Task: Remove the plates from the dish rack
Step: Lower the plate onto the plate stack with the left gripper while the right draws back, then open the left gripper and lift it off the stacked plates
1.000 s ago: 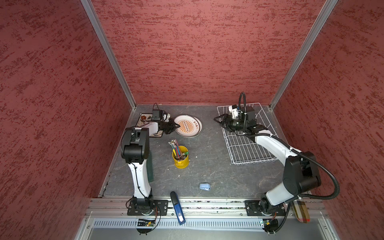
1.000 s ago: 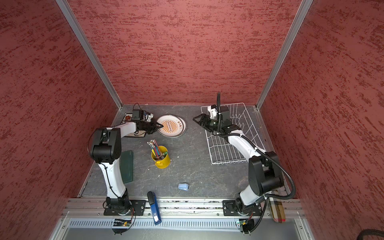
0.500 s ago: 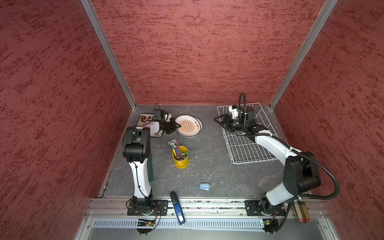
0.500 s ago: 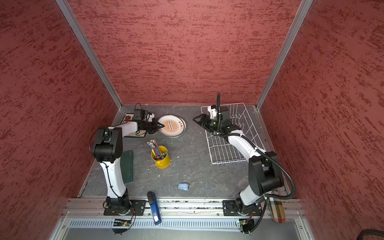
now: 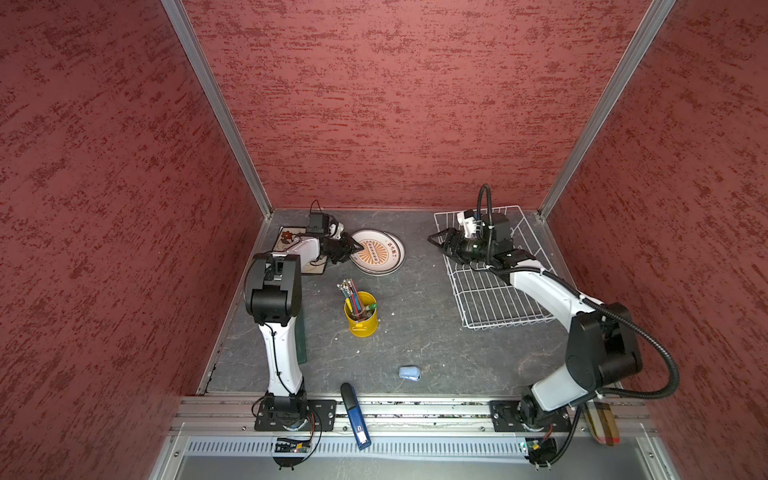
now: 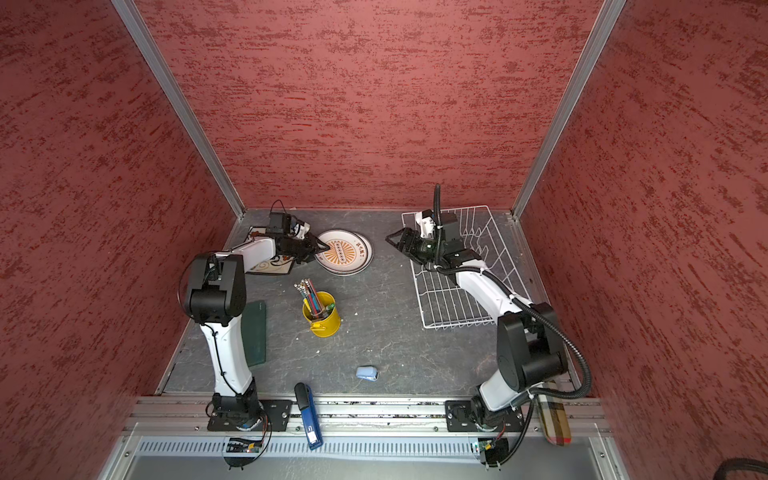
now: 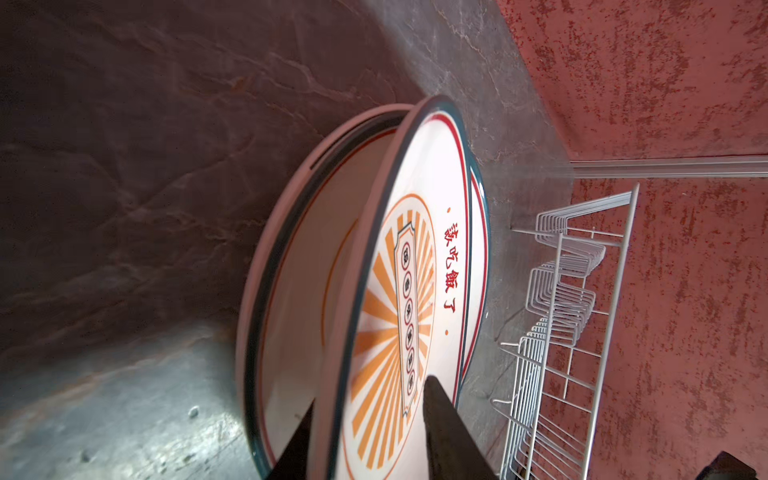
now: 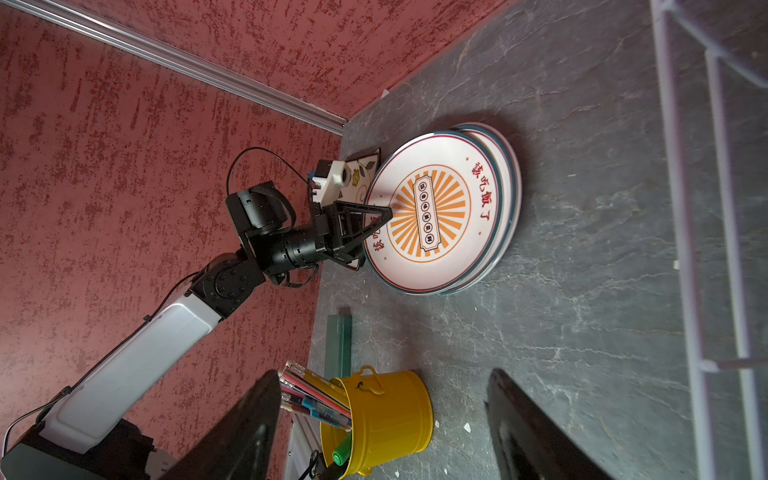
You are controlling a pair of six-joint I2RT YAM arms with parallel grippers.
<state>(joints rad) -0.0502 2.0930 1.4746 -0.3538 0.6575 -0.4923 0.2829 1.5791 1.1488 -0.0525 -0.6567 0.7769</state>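
Pincers: left pincer (image 5: 358, 248) narrowly parted astride rim of top round plate (image 5: 376, 252); right pincer (image 5: 436, 243) wide, at edge of rack (image 5: 490, 299). Top round plate leans on second round plate (image 8: 510, 178) by far edge of counter (image 5: 415, 332); square plate (image 5: 286, 239) far-left corner, rack far-right.

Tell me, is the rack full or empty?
Empty, as far as shows: the rack holds only bare wires in both top views, though the right arm hides part.
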